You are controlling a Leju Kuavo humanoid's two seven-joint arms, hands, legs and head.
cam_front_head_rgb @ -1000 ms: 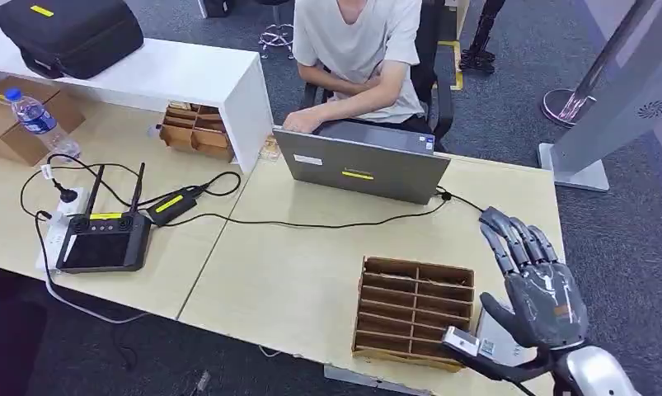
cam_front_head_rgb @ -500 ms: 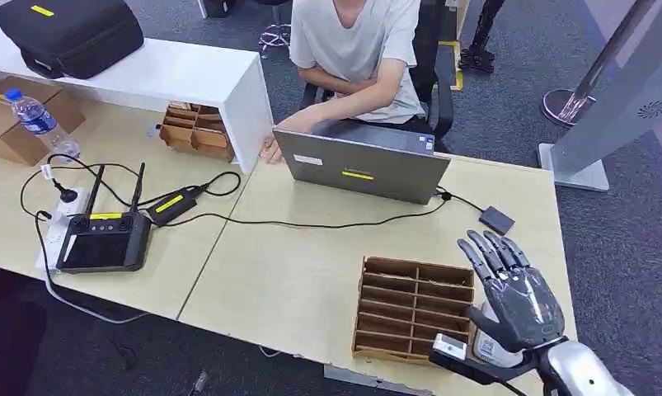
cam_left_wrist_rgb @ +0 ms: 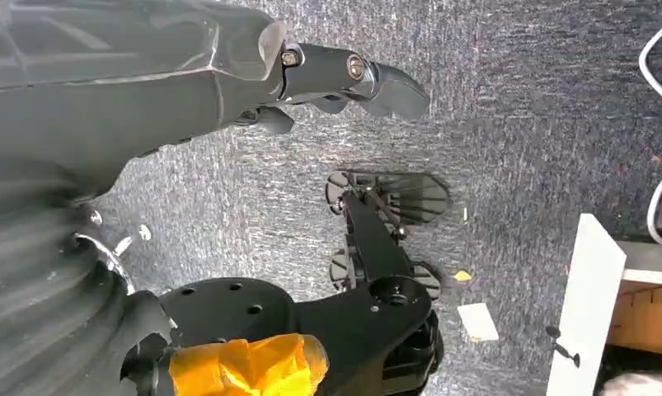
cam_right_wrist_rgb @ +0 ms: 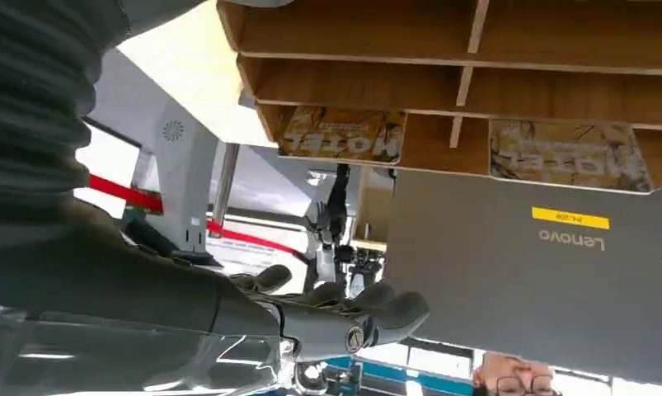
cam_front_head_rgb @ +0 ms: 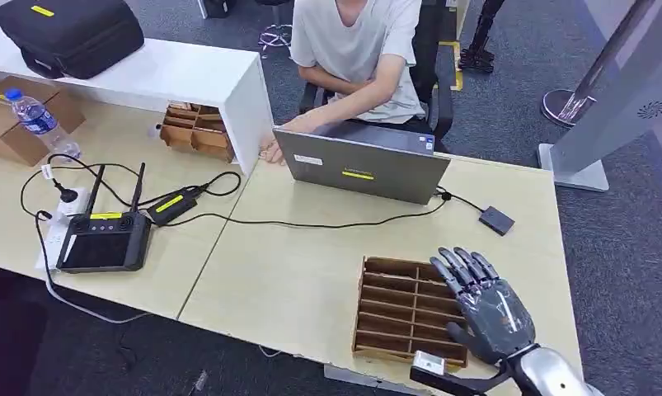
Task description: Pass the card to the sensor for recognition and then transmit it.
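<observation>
A brown wooden slotted card holder [cam_front_head_rgb: 397, 307] stands near the table's front edge. In the right wrist view the holder [cam_right_wrist_rgb: 476, 49] has two printed cards [cam_right_wrist_rgb: 342, 134] [cam_right_wrist_rgb: 568, 153] standing in its slots. My right hand [cam_front_head_rgb: 485, 309] hovers over the holder's right side with fingers spread and nothing in it; the right wrist view shows those fingers [cam_right_wrist_rgb: 377, 309] stretched out. A small dark square sensor [cam_front_head_rgb: 496, 220] lies on the table beyond the hand, on a black cable. My left hand [cam_left_wrist_rgb: 228, 74] hangs over grey carpet and holds nothing.
A person sits behind a grey laptop [cam_front_head_rgb: 360, 169] at the table's far side. To the left lie a black controller [cam_front_head_rgb: 103, 243], cables, a water bottle [cam_front_head_rgb: 35, 120] and a second wooden holder [cam_front_head_rgb: 197, 128]. A grey stand [cam_front_head_rgb: 608, 99] rises at the right.
My right hand has moved left and toward the table's front edge, from just right of the card holder to above its right side. The sensor has come into sight.
</observation>
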